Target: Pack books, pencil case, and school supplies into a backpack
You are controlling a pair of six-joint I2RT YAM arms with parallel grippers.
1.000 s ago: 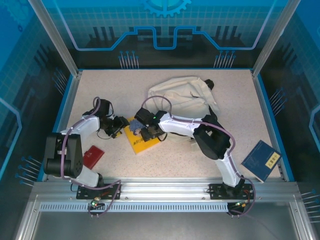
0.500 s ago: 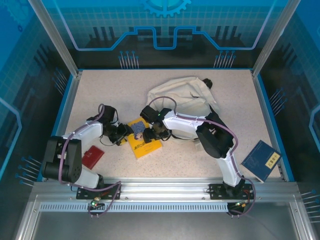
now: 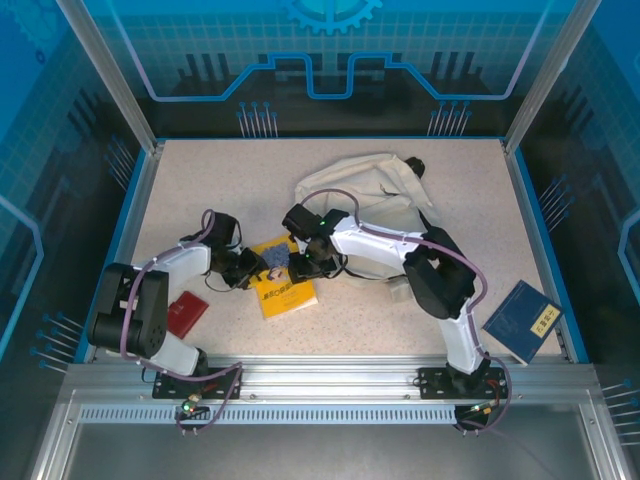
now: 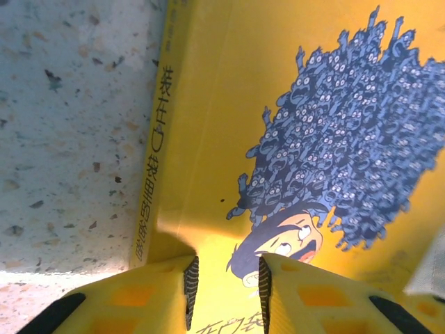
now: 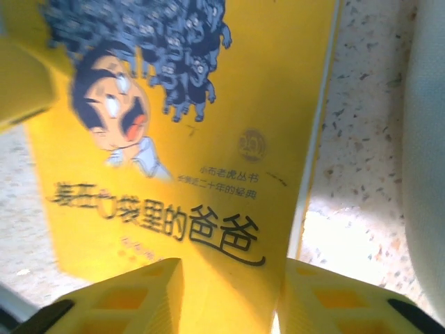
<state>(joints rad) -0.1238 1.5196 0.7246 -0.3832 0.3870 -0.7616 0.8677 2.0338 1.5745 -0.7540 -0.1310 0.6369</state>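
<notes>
Left hand (image 4: 226,278), right hand (image 5: 229,278) straddle yellow book (image 3: 283,295) — possibly gripping; unclear.

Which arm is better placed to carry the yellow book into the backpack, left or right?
Right, probably. The right gripper is at the yellow book on the edge nearer the backpack; the left gripper is at the opposite edge.

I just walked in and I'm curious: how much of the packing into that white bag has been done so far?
Nothing looks packed yet: the backpack lies flat. In hand: the left claw and right claw are partly closed at the yellow book on the table. Left: that book, the navy book at the right edge and a red item by the left arm.
</notes>
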